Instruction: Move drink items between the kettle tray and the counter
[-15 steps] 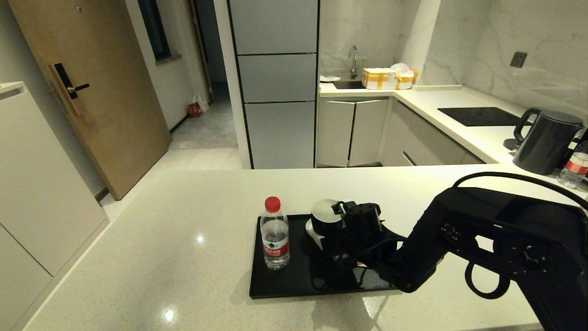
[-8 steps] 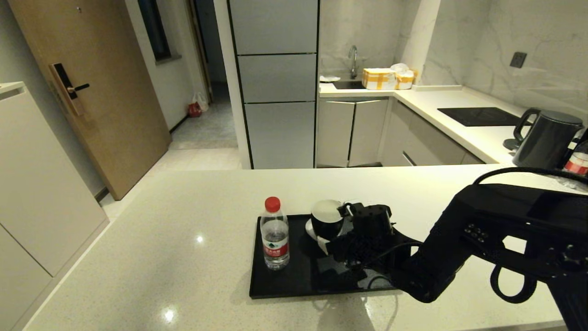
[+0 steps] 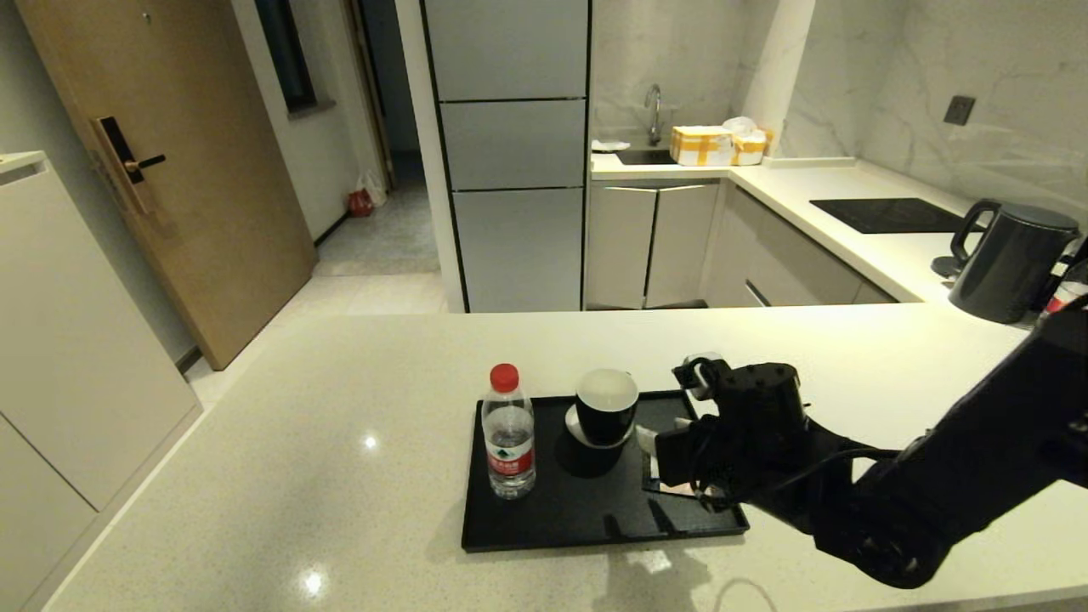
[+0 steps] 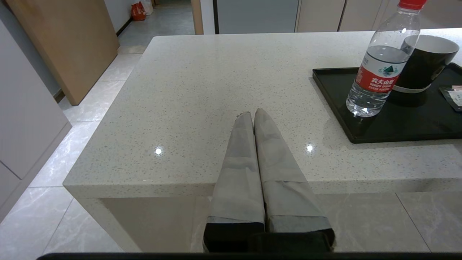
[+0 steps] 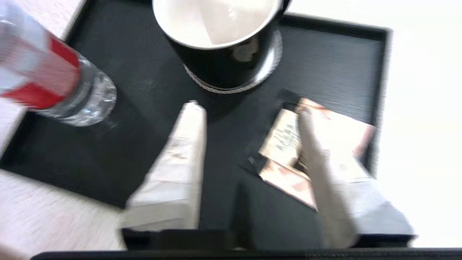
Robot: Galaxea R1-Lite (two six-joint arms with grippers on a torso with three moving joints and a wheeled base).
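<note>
The left gripper (image 4: 253,115) hangs at the near edge of the counter (image 3: 340,408), its fingers pressed together on nothing. Further in, the right gripper (image 5: 249,108) hovers low over the right part of the kettle tray (image 3: 544,531), its fingers spread wide and empty; one fingertip overlaps the tea sachet (image 5: 288,144), which lies flat on the tray near its right rim. Just beyond stands the black cup (image 3: 606,405) on a pale coaster (image 5: 269,68), with a water bottle (image 3: 508,433) at its left. A kettle (image 3: 1011,259) sits on the far worktop.
</note>
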